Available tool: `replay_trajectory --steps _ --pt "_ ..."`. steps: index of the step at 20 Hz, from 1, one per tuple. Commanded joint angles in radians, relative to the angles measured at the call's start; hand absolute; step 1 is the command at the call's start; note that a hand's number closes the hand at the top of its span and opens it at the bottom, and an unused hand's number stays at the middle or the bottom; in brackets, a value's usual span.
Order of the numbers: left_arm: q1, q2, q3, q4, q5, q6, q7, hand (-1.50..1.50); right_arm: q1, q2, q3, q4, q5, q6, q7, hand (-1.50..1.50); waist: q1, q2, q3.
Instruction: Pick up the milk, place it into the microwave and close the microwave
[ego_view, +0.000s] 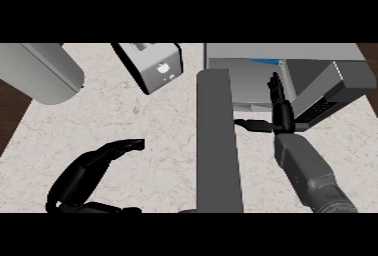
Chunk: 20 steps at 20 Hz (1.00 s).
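While the left hand lies low at the near left of the pale marbled surface, its fingers are gently curved, spread apart and hold nothing, the fingertips pointing away toward the far right. Up and to the left of that hand stands one large grey rounded object, which I cannot identify, at the surface's far left corner. Ahead of the left hand, well apart from it, one toaster stands tilted in the view, white and grey with a dark edge; it sits far to the left of the right hand and is touched by neither hand. Between the two hands runs the open microwave door, a long grey slab seen edge-on, reaching from the microwave toward the near edge. Just right of the door, the right hand is raised with its fingers straight and apart from the thumb, which sticks out leftward toward the door; the hand grips nothing. Its fingertips lie against the front of the one microwave, at the opening, with the dark control panel just to the hand's right.
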Motion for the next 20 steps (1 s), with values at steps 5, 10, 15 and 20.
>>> replay_trajectory --steps 5,10,15,20 --pt "-0.106 -0.018 -0.078 0.152 -0.133 0.014 -0.038 1.50 0.163 0.035 0.066 -0.138 0.004 0.077 -0.032 -1.50 -0.049 -0.019 -0.003" --pt "-0.129 -0.022 -0.088 0.254 -0.197 0.040 -0.099 1.50 0.323 0.049 0.126 -0.331 -0.005 0.143 0.005 -1.50 -0.062 -0.023 -0.004" --pt "-0.191 -0.038 -0.223 0.333 -0.255 0.033 -0.060 1.50 0.424 0.025 0.169 -0.502 -0.005 0.175 0.067 -1.50 -0.070 -0.022 -0.005" --pt "-0.196 -0.039 -0.310 0.436 -0.300 0.077 -0.112 1.50 0.669 0.059 0.230 -0.794 -0.011 0.177 0.098 -1.50 -0.067 -0.021 -0.005"
